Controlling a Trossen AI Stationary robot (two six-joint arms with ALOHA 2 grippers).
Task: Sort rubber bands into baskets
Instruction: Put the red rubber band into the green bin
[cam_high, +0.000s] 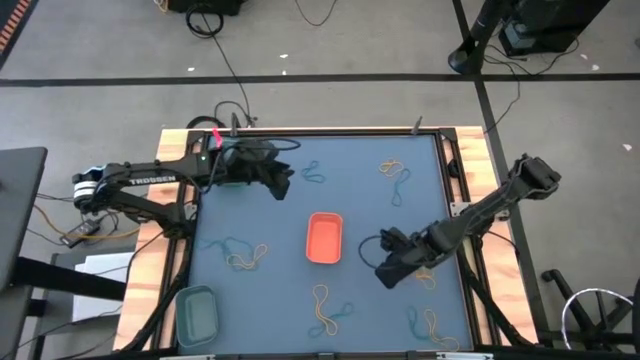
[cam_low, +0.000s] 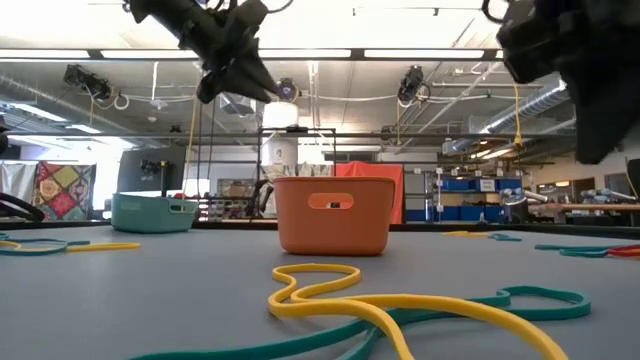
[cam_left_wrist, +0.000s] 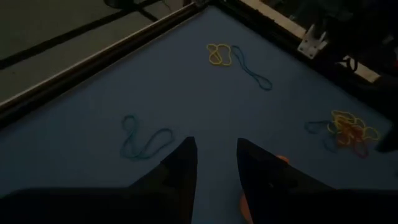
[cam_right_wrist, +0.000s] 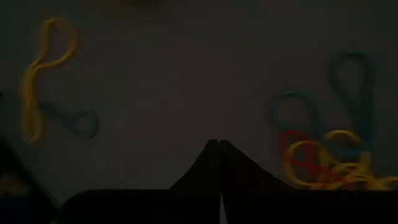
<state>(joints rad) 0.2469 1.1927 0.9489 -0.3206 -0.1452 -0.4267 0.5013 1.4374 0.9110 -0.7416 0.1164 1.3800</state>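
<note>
my right pincer (cam_high: 387, 276) hangs low over the blue tabletop (cam_high: 290, 215), fingers pressed together on nothing, right of the orange basket (cam_high: 324, 238) and beside a tangle of rubber bands (cam_right_wrist: 329, 155). my left pincer (cam_high: 280, 185) hovers near the far edge, fingers narrowly parted, empty. the teal basket (cam_high: 197, 312) sits at the near left corner.

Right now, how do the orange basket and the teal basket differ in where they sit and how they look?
The orange basket sits near the table's middle; the teal basket sits at the near left corner. In the low view the orange basket looms large and close, the teal basket small and farther off. Both stand upright, rounded-rectangular, with no bands visible inside from above.
</note>
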